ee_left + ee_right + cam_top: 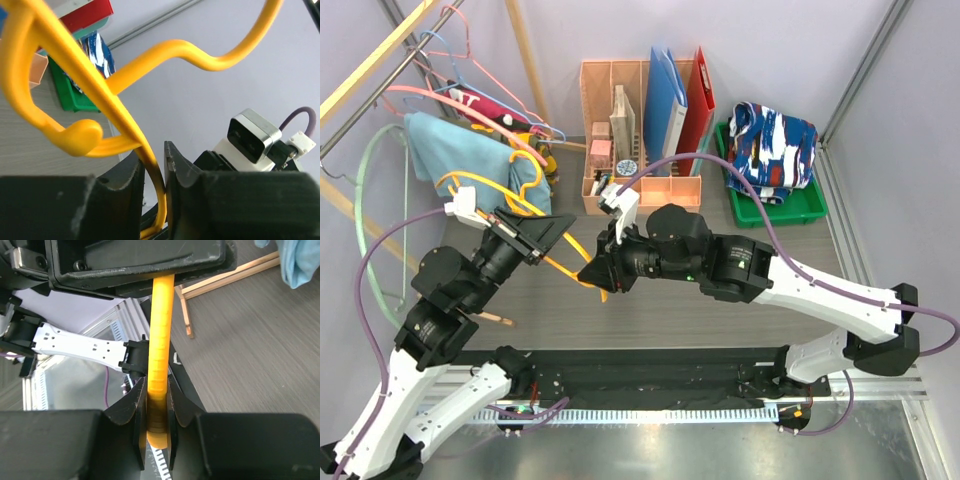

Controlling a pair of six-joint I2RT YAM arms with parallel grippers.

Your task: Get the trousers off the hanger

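- Two grips, one hanger (161, 330): you have the right fingers (179, 407) clamped on the yellow bar, plain in the right wrist view. The left fingers (125, 192) are closed round the same bar further up, w/ barely a sliver of daylight on one side.
- Long axis: in the top view the bar runs diagonally over the worktop (660, 320), from the left fingers at upper left to the right fingers at lower right.
- Span btwn your two grips is bare plastic; no cloth on it in either wrist view.
- Task item: the printed trousers, already in the green bin. The light blue cloth hangs on the rack beyond the left fingers, up and to the left, where the hanger's looped end overlaps it. No cloth is threaded on that end; the blue cloth merely lies behind it.
- Arm nearer the blue cloth: left, by a clear margin. Your right arm sits at the opposite end of the bar, well apart from the cloth.
- Judgement: the yellow hanger is empty, so nothing is left to slide off.
- Also noted: printed trousers (775, 145) in the green bin (790, 212), far right; black cloth (650, 400) along the near edge. Neither is on a hanger, as far as seen.
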